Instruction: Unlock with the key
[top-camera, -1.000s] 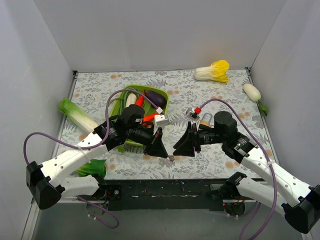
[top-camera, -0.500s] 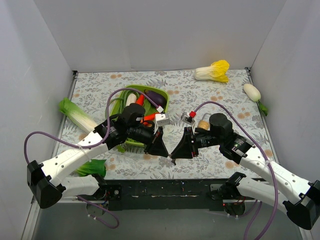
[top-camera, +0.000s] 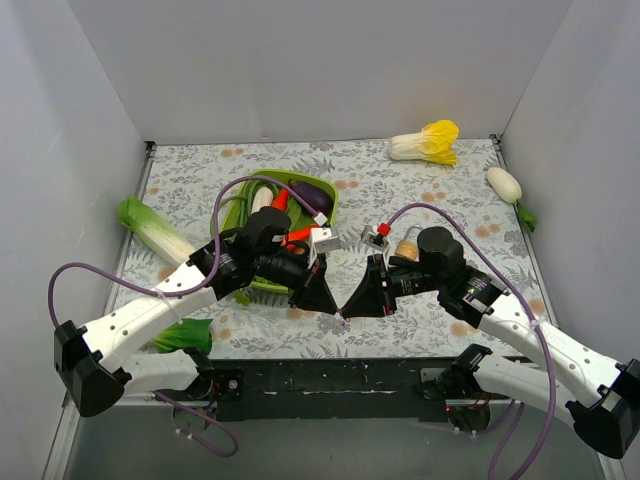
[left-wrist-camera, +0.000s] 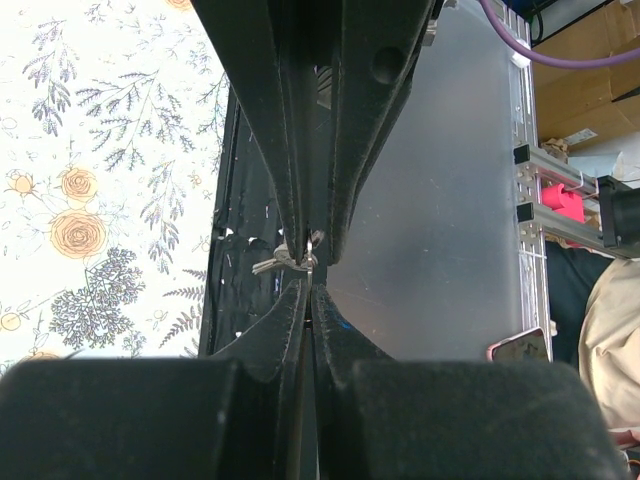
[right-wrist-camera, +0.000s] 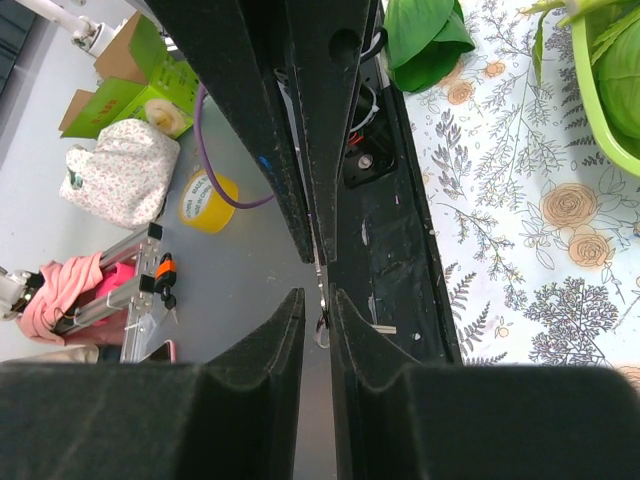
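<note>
Both tips sat at lower centre: left gripper (left-wrist-camera: 308, 290) clenched the key (left-wrist-camera: 290, 262); right gripper (right-wrist-camera: 318, 300) hold unclear; padlock (top-camera: 408, 247) untouched, unlocking outstanding

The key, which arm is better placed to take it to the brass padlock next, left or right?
Probably the right. The brass padlock lies beside the right arm, and the right gripper, jaws nearly shut, flanks the key pinched in the shut left gripper.
</note>
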